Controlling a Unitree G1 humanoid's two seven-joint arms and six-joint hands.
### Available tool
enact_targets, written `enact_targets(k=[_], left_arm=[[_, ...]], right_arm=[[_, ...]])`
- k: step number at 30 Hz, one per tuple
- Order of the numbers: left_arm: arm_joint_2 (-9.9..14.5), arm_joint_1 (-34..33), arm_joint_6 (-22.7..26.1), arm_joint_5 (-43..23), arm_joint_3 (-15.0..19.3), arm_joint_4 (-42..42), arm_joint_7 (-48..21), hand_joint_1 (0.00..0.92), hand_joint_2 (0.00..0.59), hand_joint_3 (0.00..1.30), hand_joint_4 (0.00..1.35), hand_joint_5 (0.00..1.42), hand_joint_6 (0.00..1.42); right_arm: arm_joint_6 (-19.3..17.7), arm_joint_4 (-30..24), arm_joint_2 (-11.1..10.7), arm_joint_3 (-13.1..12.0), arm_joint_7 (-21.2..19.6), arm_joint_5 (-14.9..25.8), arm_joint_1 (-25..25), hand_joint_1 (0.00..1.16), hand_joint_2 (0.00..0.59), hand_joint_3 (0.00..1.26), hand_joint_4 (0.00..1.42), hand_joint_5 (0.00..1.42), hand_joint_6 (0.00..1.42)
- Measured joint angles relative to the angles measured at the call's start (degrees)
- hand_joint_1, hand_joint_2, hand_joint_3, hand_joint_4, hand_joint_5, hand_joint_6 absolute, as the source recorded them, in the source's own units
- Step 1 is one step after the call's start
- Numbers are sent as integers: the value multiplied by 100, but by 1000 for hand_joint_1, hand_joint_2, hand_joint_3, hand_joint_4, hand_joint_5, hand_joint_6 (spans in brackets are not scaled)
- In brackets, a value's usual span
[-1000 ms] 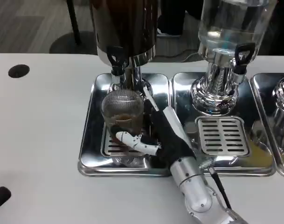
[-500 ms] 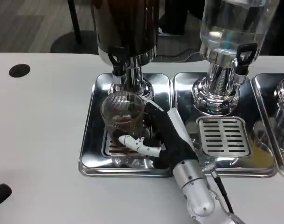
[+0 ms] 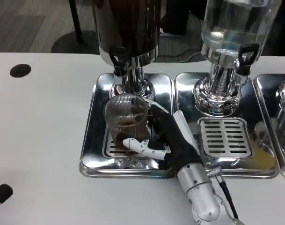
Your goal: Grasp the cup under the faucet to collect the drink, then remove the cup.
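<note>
Gripping the ribbed cup (image 3: 126, 117) of brown drink: right hand (image 3: 168, 138), under faucet (image 3: 117, 58).

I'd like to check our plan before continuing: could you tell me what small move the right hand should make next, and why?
Probably lift the cup slightly and draw it back from the dark dispenser's faucet. The right hand already wraps it, fingers curled round its base, and brown drink sits inside, so collecting looks done. Keep it upright to avoid spilling onto the steel tray.
</note>
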Motion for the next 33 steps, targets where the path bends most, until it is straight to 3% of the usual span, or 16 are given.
enact_targets(k=[13,33], left_arm=[[0,-72,8,32,-141,39,0,0,41,0,0,0,0],[-3,-204,17,95,-234,115,1,0,41,0,0,0,0]], right_arm=[[230,-669,-85,6,157,-2,384,827,216,277,331,346,195],[961,-2230,-211,54,420,-3,1277,813,219,286,362,363,219]])
